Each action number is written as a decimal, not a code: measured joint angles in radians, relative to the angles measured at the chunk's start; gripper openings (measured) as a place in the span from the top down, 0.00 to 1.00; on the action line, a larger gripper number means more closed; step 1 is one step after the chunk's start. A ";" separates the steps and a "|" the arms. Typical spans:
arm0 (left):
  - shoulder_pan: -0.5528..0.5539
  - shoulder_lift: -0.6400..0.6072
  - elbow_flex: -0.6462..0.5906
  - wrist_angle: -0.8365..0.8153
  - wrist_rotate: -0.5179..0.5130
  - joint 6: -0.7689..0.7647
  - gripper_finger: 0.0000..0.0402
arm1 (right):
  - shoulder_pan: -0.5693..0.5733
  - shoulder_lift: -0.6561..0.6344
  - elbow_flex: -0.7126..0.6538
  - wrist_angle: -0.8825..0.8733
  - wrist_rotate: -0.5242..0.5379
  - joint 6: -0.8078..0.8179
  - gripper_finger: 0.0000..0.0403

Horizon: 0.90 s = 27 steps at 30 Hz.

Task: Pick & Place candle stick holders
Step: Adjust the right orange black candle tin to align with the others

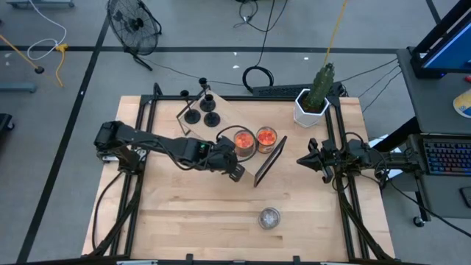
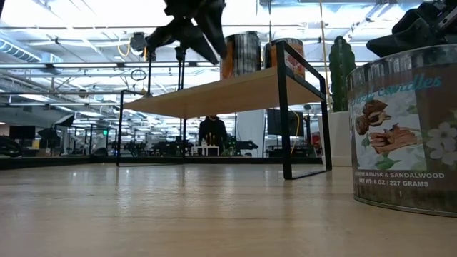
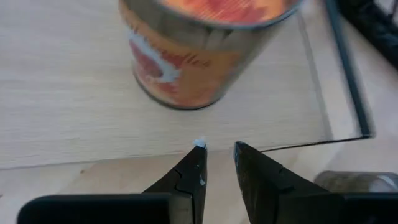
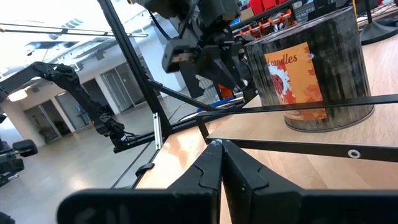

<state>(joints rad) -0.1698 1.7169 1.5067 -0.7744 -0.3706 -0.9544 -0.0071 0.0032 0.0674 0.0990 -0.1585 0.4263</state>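
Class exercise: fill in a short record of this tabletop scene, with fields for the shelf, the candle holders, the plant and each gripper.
shelf: small wooden shelf, black frame
on shelf: two orange candle holders; three black holders
on table: silvery holder
plant: cactus pot, far right corner
left gripper: just off an orange holder, fingers slightly apart, empty
right gripper: right edge, shut, empty

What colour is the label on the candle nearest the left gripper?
Orange label with white lettering, clearest in the left wrist view.

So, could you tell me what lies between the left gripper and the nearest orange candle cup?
Nothing: in the left wrist view, only bare shelf board separates the left gripper, its fingers slightly apart and empty, from the orange cup.
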 joint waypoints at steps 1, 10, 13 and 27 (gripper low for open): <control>0.000 0.003 -0.002 0.001 0.001 0.003 0.78 | 0.000 0.000 0.000 0.000 0.000 0.000 0.99; 0.023 0.028 0.002 0.112 -0.030 0.018 0.78 | 0.000 0.000 0.000 0.001 0.000 0.007 0.99; 0.035 0.032 0.000 0.102 -0.041 0.017 0.78 | 0.000 0.000 0.000 0.001 0.000 0.006 0.99; 0.124 0.031 0.000 0.140 -0.085 0.090 0.78 | 0.000 0.000 0.000 0.001 0.000 0.006 0.99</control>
<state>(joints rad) -0.0461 1.7481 1.5063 -0.6346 -0.4557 -0.8645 -0.0070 0.0032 0.0674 0.0998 -0.1585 0.4321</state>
